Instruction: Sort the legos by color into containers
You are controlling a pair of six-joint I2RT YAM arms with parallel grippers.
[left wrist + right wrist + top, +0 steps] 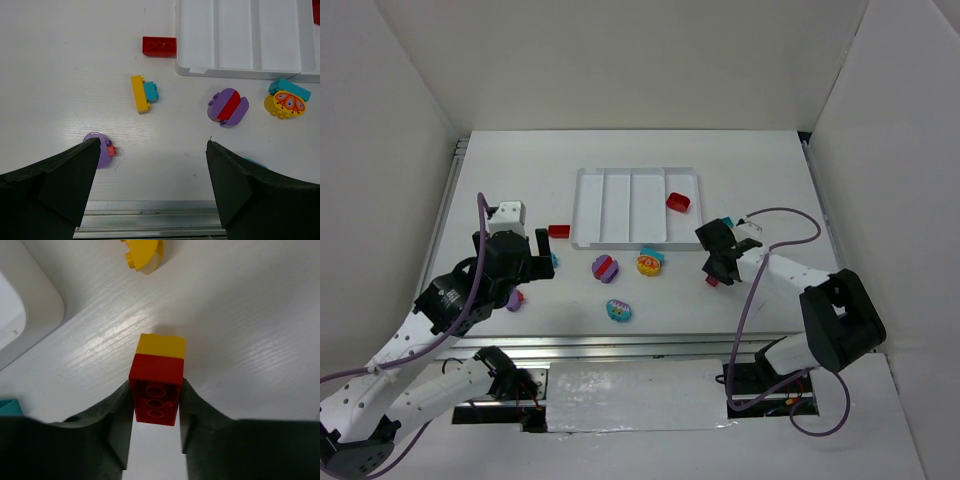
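- Near the tray's [617, 205] front right corner, the right gripper [716, 270] pinches a red-and-yellow brick [156, 375].
- Left gripper [152, 145] gapes wide, empty, over the worktop [60, 75].
- A red brick [678, 202] lies in the tray's rightmost compartment.

Your white four-compartment tray [617, 205] lies flat, with one red brick [678, 202] in its rightmost compartment. A second red brick [559, 231] lies just beside the tray's left wall. Off the tray's near edge you see a yellow round piece with a teal brick [650, 262] closest. A purple-and-red round piece [605, 268] is beside it, and a teal patterned round piece [619, 310] is farther out. Beyond the tray's near-left corner lie a yellow-and-teal bar [144, 93] and a purple round piece with a small pink brick [100, 148]. Off the near-right corner, a red-and-yellow brick [156, 372] sits pinched between the right gripper's [156, 387] fingers.
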